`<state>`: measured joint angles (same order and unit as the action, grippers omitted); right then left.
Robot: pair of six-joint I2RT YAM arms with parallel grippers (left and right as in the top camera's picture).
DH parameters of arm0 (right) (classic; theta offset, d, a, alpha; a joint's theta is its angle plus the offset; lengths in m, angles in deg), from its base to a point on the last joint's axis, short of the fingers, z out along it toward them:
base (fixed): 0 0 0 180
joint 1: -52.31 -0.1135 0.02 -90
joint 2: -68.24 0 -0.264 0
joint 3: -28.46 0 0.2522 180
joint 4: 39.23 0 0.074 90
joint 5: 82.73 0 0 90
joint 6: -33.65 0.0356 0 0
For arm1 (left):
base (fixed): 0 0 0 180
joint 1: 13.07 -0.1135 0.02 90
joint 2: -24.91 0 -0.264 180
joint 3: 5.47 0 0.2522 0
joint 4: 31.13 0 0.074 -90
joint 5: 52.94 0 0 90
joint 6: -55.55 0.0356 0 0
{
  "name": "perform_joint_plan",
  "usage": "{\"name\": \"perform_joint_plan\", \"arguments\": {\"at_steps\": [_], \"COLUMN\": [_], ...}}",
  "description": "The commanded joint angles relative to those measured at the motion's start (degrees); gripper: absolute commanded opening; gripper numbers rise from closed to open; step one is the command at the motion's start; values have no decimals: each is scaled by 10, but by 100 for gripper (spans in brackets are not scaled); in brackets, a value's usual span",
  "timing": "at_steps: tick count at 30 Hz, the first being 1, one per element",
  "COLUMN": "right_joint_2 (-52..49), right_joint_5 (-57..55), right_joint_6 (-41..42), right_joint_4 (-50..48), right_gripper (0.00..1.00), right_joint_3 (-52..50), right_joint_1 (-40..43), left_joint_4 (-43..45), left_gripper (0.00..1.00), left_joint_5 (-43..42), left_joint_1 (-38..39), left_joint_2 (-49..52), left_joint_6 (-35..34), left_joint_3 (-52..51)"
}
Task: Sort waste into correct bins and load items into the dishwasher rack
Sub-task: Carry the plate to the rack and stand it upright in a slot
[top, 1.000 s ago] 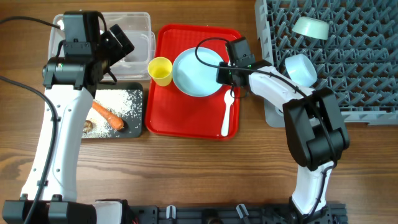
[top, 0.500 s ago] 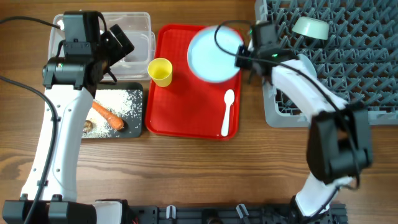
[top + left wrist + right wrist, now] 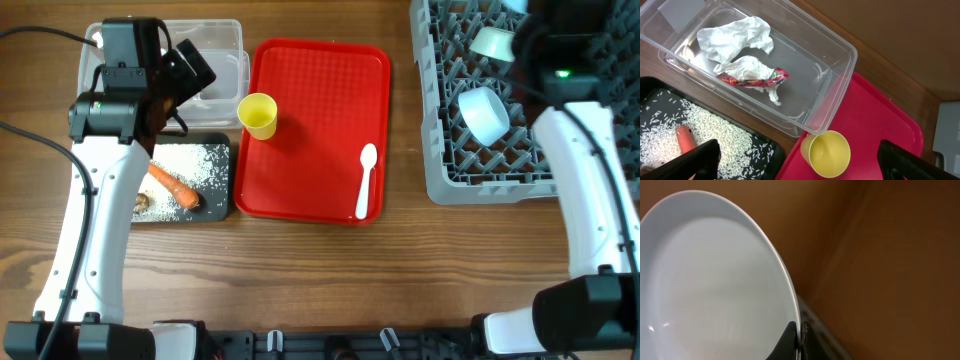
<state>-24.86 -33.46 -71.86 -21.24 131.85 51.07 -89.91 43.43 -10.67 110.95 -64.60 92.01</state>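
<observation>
Pale blue plate in right tool

Red tray: flat, rectangular, rounded corners, low raised rim. It lies square on the counter, just right of the left tool. In the left wrist view one corner of it fills the lower right, beneath the tool's right-hand finger.

Counter: brown wood, grain running side to side.

Thin black cable: trails over the counter to the left of that tool.

Black rail: runs along the counter's front edge, well apart from the tool.
</observation>
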Motion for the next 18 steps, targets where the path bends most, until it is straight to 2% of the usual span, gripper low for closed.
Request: {"name": "perform_joint_plan", "arguments": {"at_steps": [1, 3, 8, 13, 18], "right_joint_2": [-3, -9, -67, -151, -170], "right_joint_5": [39, 85, 139, 132, 118], "right_joint_6": [-73, -116, -233, -226, -171], "right_joint_4": [-6, -6, 4, 9, 9], "right_gripper": [4, 4, 4, 4, 4], "right_joint_3": [0, -1, -1, -1, -1], "right_joint_1": [57, 115, 164, 164, 165], "left_joint_4": [0, 0, -1, 0, -1], "left_gripper": [100, 100, 100, 100, 100], "left_joint_5": [6, 6, 6, 6, 6], "left_joint_1": [-4, -4, -4, -4, -4], "left_joint_2": [0, 0, 0, 0, 0], "left_joint_6": [-3, -3, -3, -3, -3], "left_joint_3": [-1, -1, -1, -1, -1]}}
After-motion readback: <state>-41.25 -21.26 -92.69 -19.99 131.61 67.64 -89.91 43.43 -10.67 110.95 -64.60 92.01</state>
